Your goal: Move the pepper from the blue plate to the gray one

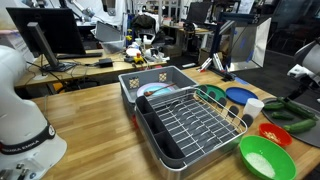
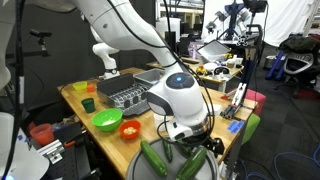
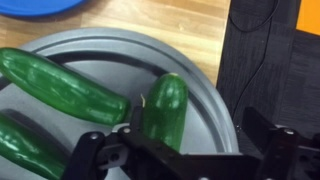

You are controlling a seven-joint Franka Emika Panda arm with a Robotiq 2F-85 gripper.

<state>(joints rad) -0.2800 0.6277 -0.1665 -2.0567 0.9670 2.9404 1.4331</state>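
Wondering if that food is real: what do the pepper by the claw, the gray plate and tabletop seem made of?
Pepper: glossy, evenly green skin; possibly plastic, could be real. Gray plate: smooth with a soft sheen, probably plastic. Tabletop: wood or veneer, by its grain.

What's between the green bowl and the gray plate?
The small red bowl sits between the green bowl and the gray plate, in both exterior views.

Some cucumbers [image 3: 165,110], several plates [image 3: 205,100], three bowls [image 1: 262,158].

The arm [image 2: 178,95] bends low, wrist pointing downward; the gripper [image 3: 182,150] hangs with jaws spread wide.
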